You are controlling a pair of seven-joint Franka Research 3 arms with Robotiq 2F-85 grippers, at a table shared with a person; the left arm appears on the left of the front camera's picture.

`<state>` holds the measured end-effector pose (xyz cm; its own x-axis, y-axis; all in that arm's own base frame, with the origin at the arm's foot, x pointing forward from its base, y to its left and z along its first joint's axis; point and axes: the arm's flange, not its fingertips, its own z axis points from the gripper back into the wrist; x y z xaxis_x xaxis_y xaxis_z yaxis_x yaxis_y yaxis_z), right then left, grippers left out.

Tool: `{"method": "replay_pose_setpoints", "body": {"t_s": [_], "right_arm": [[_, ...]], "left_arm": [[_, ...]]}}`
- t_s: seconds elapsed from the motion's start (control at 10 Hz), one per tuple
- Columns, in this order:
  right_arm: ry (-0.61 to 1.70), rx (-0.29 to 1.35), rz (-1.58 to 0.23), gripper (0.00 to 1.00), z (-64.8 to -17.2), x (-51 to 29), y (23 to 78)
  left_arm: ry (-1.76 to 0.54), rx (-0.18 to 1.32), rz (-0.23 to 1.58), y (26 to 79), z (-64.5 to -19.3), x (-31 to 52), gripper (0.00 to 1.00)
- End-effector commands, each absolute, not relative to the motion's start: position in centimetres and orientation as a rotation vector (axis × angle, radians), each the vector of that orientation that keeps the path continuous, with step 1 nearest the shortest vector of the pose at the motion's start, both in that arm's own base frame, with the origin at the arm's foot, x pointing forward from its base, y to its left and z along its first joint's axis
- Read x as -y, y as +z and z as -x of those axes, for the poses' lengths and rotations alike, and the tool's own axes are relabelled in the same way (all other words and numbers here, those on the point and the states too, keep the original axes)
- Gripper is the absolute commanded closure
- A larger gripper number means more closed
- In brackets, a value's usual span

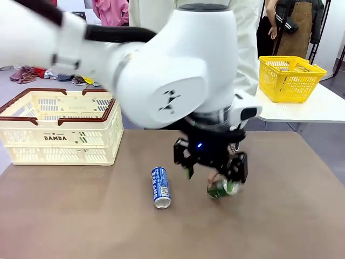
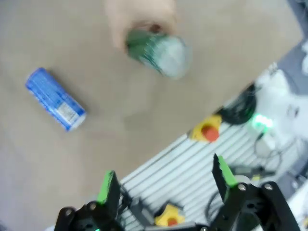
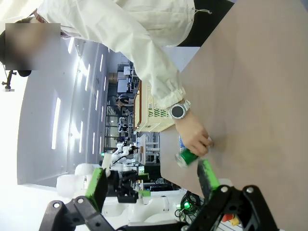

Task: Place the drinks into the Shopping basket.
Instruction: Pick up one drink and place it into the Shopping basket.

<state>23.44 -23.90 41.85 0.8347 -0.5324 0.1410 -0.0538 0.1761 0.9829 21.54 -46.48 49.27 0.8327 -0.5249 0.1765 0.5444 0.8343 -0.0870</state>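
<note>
Brown table [image 1: 81, 226], matte, mostly bare. At ten o'clock, standing flat near the far left edge: cream slotted basket [image 1: 59, 137] with brown rim and handles, "DAMDA" on its near wall. Close to the middle, a blue can [image 1: 160, 187] lying on its side, silver end toward six o'clock, touching nothing else. At three o'clock of it, near but apart, a green can [image 1: 223, 188] tipped over low at the surface with a person's hand [image 3: 195, 139] on it; contact with the table hard to tell. Farther off at two o'clock, a white table [image 1: 323, 110] carrying a yellow mesh basket [image 1: 290, 78].
</note>
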Motion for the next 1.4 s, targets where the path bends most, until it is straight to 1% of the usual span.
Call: {"method": "replay_pose_setpoints", "body": {"t_s": [0.0, 0.2, 0.4, 0.5, 1.1, 1.2, 1.3], "right_arm": [[-0.338, 0.53, -1.366, 0.0, -23.3, 24.0, 41.9], [-0.338, 0.53, -1.366, 0.0, -23.3, 24.0, 41.9], [-0.338, 0.53, -1.366, 0.0, -23.3, 24.0, 41.9], [-0.338, 0.53, -1.366, 0.0, -23.3, 24.0, 41.9], [-0.338, 0.53, -1.366, 0.0, -23.3, 24.0, 41.9], [-0.338, 0.53, -1.366, 0.0, -23.3, 24.0, 41.9], [-0.338, 0.53, -1.366, 0.0, -23.3, 24.0, 41.9]], "left_arm": [[-0.651, 0.156, 0.17, 49.7, -19.6, 41.7, 0.0], [-0.548, 0.222, 0.24, 50.0, -18.2, 38.6, 0.0], [-0.479, 0.208, 0.304, 50.4, -18.7, 36.5, 0.0], [-0.543, 0.205, 0.223, 50.6, -18.2, 39.4, 0.0], [-0.529, 0.201, 0.235, 50.1, -17.6, 39.5, 0.0], [-0.507, 0.188, 0.231, 50.2, -18.1, 39.2, 0.0], [-0.532, 0.195, 0.225, 50.4, -18.6, 39.2, 0.0]]}}
